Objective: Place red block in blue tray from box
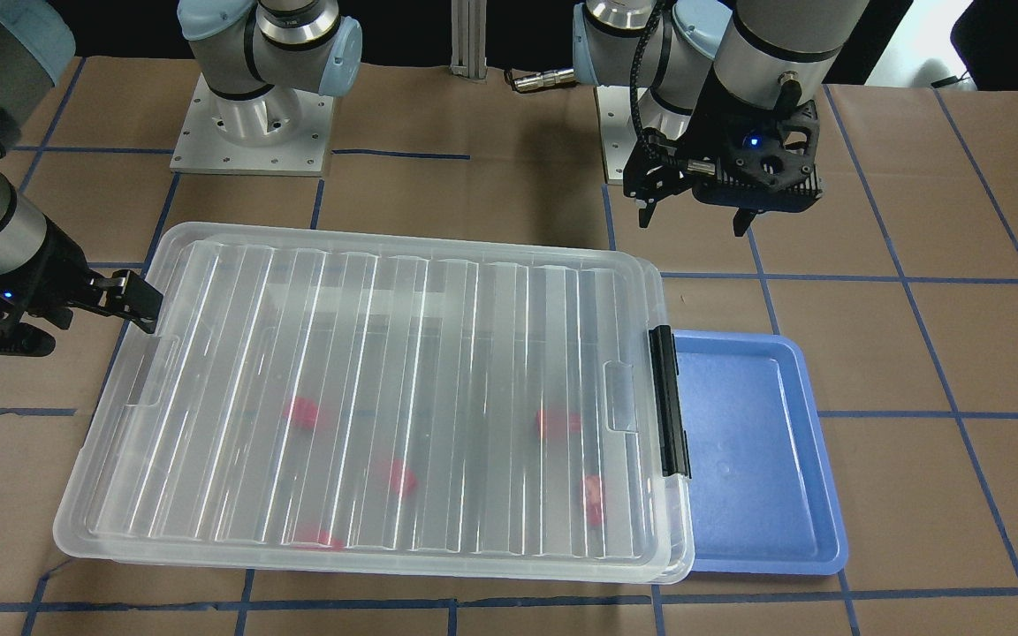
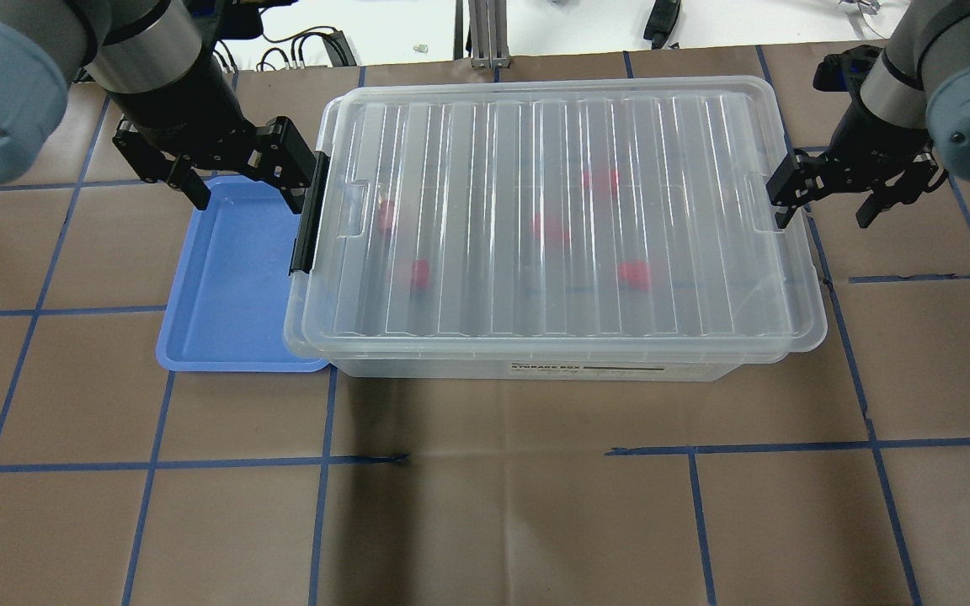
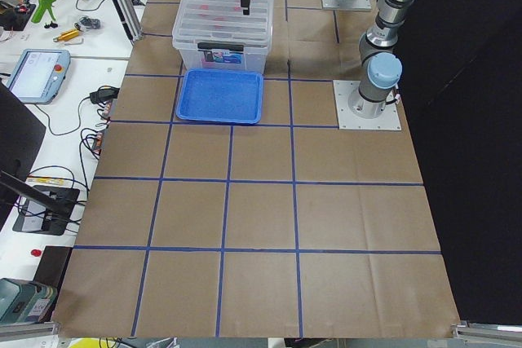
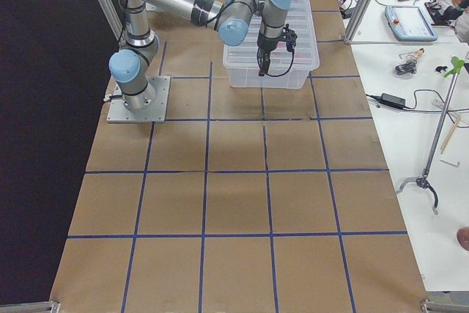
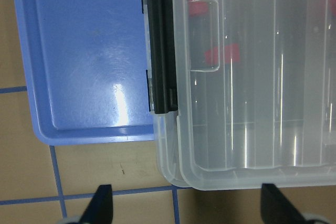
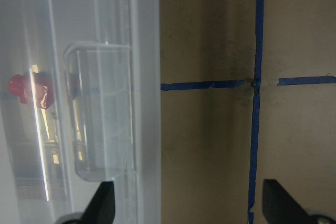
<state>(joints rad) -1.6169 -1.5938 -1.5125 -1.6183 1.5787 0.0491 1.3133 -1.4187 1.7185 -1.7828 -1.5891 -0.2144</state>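
Brown counter (image 2: 485,522) carries the lidded box (image 2: 451,369), with the blue tray (image 2: 224,278) tucked against its black latch (image 2: 306,219) end. The left gripper (image 2: 249,202) hangs over that seam and the right gripper (image 2: 822,220) is at the far end. Both have their fingers spread wide, holding nothing. Overhead, each red block (image 2: 419,273) is a blur under the lid, but the right wrist view shows one crisply inside.

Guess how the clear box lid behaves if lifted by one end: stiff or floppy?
Probably light: the lid looks like thin translucent plastic. Its ribs run the short way, so it may bow along its length. The black latch bar doesn't seem to clamp its end, so that end will likely lift freely.
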